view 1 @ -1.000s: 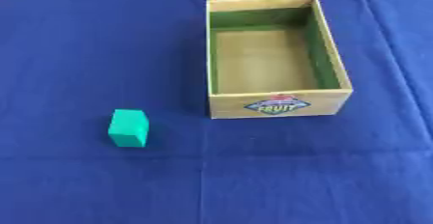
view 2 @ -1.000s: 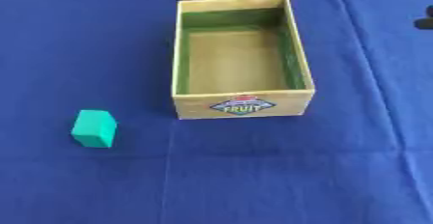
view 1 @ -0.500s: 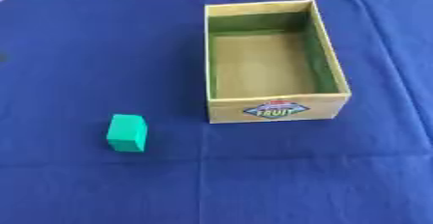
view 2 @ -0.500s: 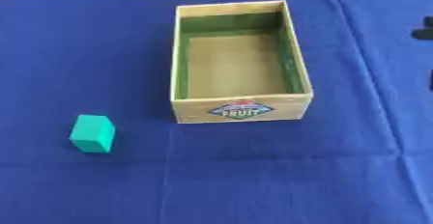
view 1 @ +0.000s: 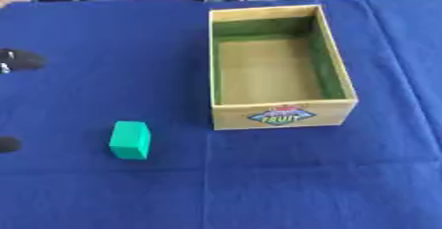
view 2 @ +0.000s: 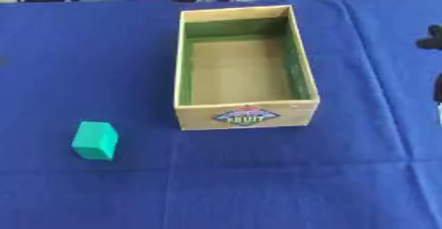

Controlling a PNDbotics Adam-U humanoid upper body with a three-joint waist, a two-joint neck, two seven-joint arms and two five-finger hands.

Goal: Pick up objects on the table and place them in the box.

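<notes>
The wooden box [view 1: 280,67] stands empty on the blue cloth [view 1: 112,50], its fruit label facing the robot. The green block [view 1: 129,139] lies on the cloth left of the box, near its labelled end and clear of its wall. The left hand [view 1: 17,60] shows only as dark tips far left of the box, the right hand [view 2: 430,43] likewise far right (finger posture cannot be told for either). Risk, in my judgement: a reach from the left could nudge the block or tip it before fingers close round it, or carry it into the box's near wall.
</notes>
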